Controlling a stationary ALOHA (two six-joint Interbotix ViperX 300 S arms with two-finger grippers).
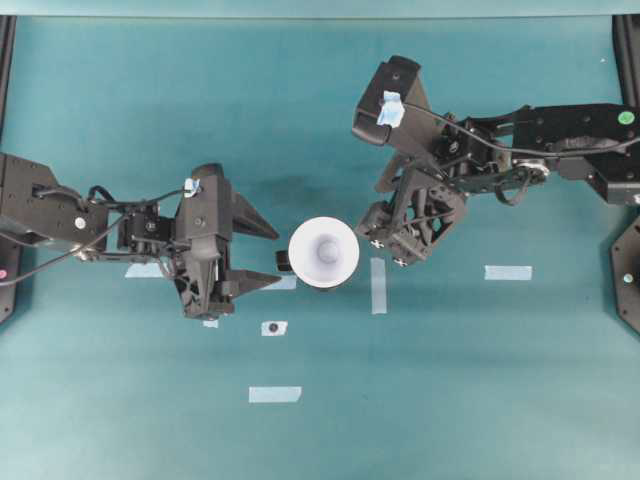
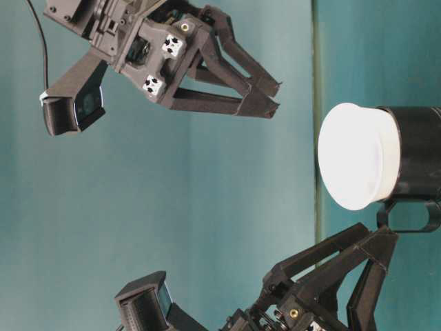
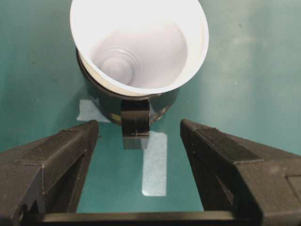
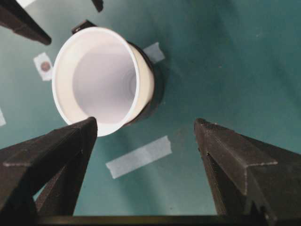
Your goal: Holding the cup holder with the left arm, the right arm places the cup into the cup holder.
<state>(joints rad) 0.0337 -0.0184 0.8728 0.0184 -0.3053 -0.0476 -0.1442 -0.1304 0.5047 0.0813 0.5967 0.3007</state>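
One plain white conical paper cup [image 1: 324, 252] sits nested in the glossy black round cup holder [image 3: 134, 104] at the middle of the teal table [image 1: 450, 400], wide rim up, the holder's small square tab [image 3: 135, 117] pointing left. Just left of it, the left gripper [image 1: 272, 257] slants downward, fingers spread wide, holding nothing, tips apart from the tab. To the right, the right gripper [image 1: 383, 238] hangs raised beside the cup, likewise wide open and empty. Pale tape strips [image 1: 378, 285] dot the table nearby.

White cup [image 1: 324, 252] inside black holder [image 3: 136, 107]
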